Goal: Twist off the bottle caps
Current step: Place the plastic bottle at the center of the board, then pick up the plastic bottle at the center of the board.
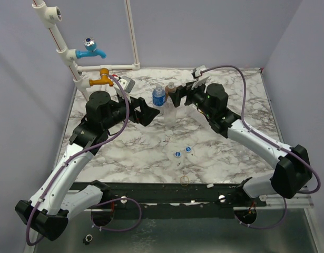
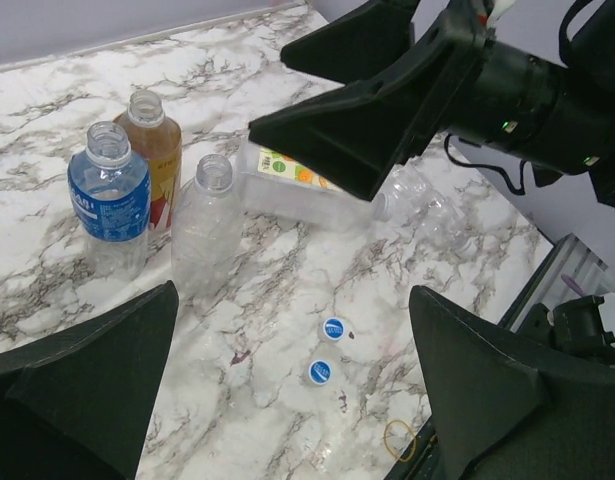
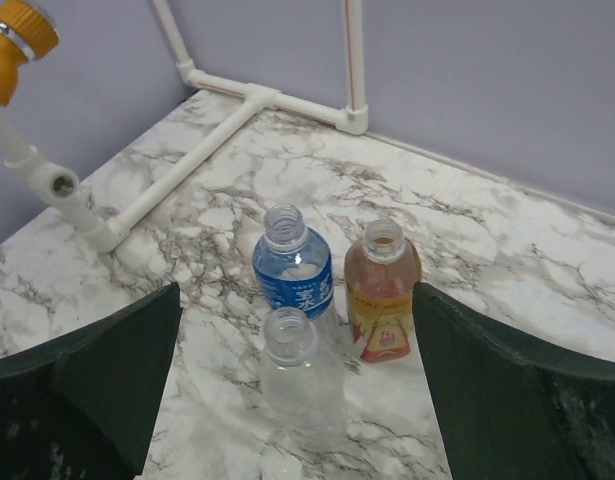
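Three bottles stand upright with bare necks: a blue-labelled one [image 1: 158,97] [image 2: 109,200] [image 3: 292,270], an amber one [image 1: 170,94] [image 2: 152,150] [image 3: 383,295] and a plain clear one [image 1: 170,113] [image 2: 209,225] [image 3: 302,385]. A squarish bottle [image 2: 297,190] and another clear bottle [image 2: 422,205] lie on their sides to the right of them. Two blue-and-white bottle caps [image 2: 334,328] [image 2: 322,372] [image 1: 178,154] rest loose on the marble. My right gripper [image 1: 185,95] [image 3: 297,290] hangs open above the upright bottles, holding nothing. To their left, my left gripper [image 1: 150,113] [image 2: 292,300] is open and empty too.
A thin yellowish ring [image 1: 184,180] [image 2: 399,440] lies near the table's black front rail [image 1: 204,192]. A blue tap [image 1: 91,49] and an orange tap [image 1: 102,78] [image 3: 17,35] stick out of the white pipe frame [image 1: 133,37] at the back left.
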Action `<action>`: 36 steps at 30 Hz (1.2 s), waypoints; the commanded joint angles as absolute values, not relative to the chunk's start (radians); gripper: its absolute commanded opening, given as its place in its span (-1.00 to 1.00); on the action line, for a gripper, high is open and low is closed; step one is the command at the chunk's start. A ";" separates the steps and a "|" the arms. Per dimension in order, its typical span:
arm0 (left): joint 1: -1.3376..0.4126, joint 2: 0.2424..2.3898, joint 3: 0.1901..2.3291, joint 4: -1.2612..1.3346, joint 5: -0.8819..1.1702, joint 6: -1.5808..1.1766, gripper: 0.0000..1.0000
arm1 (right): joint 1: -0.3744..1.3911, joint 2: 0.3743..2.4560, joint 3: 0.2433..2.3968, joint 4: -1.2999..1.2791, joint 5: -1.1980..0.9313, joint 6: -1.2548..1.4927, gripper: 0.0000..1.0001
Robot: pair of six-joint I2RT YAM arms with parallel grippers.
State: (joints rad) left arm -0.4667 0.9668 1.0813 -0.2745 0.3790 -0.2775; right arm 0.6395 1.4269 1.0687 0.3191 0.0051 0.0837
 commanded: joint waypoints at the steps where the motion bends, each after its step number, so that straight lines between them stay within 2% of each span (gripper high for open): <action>1: -0.463 0.966 1.088 -0.250 0.418 -0.288 0.98 | 0.587 1.380 1.092 0.158 0.075 0.125 1.00; 11: -0.463 0.966 1.085 -0.249 0.484 -0.293 0.97 | 0.327 1.372 0.969 -0.075 0.079 0.308 1.00; 22: -0.463 0.963 1.085 -0.238 0.527 -0.297 0.97 | 0.312 1.461 0.857 -0.095 0.184 0.363 1.00; 31: -0.463 0.969 1.077 -0.223 0.549 -0.307 0.97 | 0.311 1.479 0.830 -0.088 0.200 0.357 1.00; 36: -0.463 0.975 1.076 -0.221 0.564 -0.311 0.97 | 0.311 1.505 0.840 -0.112 0.283 0.364 1.00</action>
